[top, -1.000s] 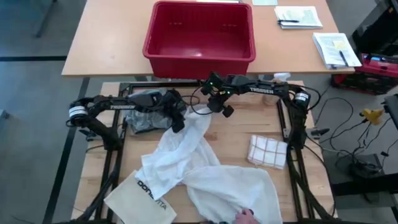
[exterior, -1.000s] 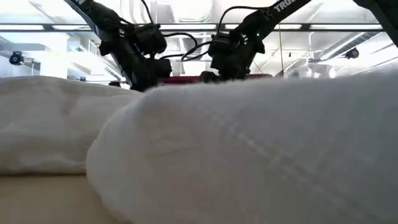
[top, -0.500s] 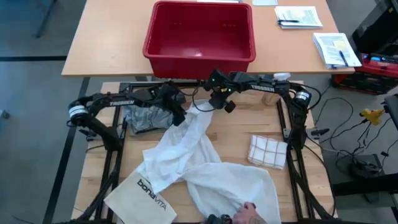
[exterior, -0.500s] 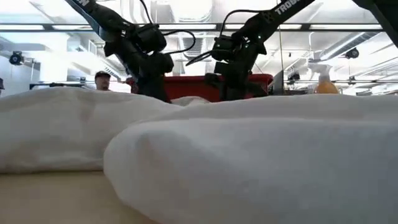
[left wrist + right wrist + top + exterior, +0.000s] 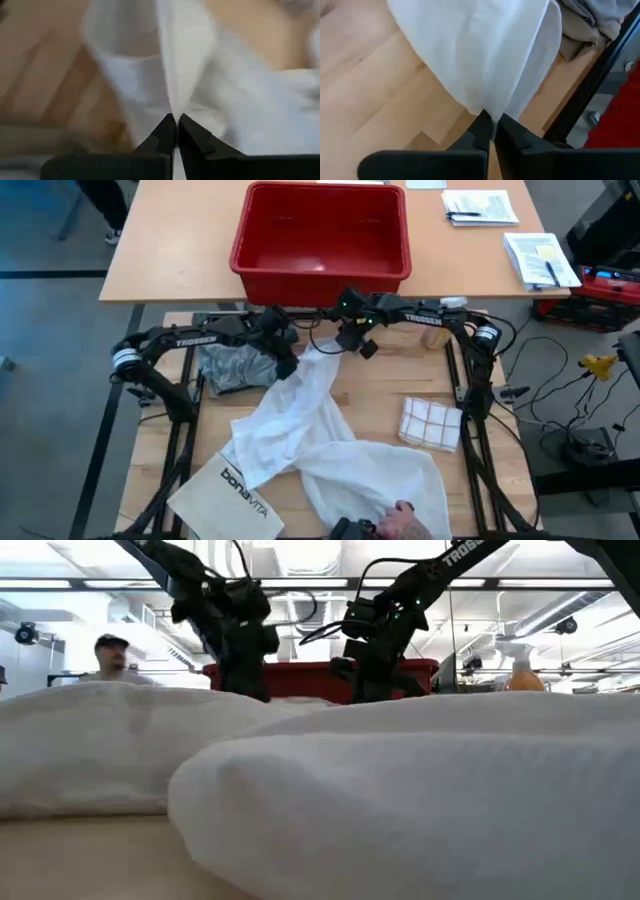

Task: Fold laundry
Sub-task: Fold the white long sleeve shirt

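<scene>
We have the white shirt (image 5: 310,435) pinched at its far end by both arms, and what matters for the coming move is how the rest of it lies from there. Our left gripper (image 5: 284,370) has its jaws clamped on a fold of white cloth, as the left wrist view shows, and our right gripper (image 5: 352,346) is likewise clenched on the cloth's edge just beside it, close to the red bin (image 5: 320,232). From those two pinch points the shirt trails away toward the near edge of the tabletop (image 5: 380,395), its long axis running from the jaws down to a bunched heap at the front, where a hand (image 5: 400,512) touches it. The two grips sit near each other, so we judge the held edge is not yet spread wide. The grey T-shirt (image 5: 230,367) lies crumpled under our left arm.
</scene>
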Tool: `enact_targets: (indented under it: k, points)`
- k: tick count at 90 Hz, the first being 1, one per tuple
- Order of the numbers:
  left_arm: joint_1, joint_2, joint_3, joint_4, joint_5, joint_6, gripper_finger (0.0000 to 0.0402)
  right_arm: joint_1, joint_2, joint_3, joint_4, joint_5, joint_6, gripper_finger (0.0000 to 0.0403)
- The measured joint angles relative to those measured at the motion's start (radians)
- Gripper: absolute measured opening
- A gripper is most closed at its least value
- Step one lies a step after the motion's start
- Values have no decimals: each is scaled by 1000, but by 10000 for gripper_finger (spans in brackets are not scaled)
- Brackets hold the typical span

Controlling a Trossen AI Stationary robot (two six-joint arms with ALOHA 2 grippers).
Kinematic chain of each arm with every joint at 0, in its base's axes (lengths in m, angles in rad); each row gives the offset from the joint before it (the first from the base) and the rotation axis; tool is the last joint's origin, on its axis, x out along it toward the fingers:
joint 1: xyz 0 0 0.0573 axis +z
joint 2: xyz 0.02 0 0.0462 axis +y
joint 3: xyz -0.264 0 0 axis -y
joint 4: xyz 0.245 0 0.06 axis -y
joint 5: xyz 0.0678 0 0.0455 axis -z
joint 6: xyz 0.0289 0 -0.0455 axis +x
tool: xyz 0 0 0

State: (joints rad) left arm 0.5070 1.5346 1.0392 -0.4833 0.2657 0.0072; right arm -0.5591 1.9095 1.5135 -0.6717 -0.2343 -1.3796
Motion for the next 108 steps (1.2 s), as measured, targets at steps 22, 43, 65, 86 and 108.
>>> enact_targets:
  k: [22, 43, 65, 86, 108]
  points:
    - [6, 49, -32, 21, -218, -95, 35, 2, 5, 0, -6, -5, 0, 0]
    - [6, 35, -34, 10, -105, -162, 210, 0, 6, 0, -6, -2, 0, 0]
    - [-125, -57, -34, 135, -81, -324, 321, 0, 6, 0, -3, -9, 0, 0]
    - [-423, -90, -36, 148, -481, -430, 317, -16, 6, 0, 5, -29, 0, 0]
    - [-631, -17, -36, 199, -748, -509, 315, -18, 6, 0, 37, -32, 0, 0]
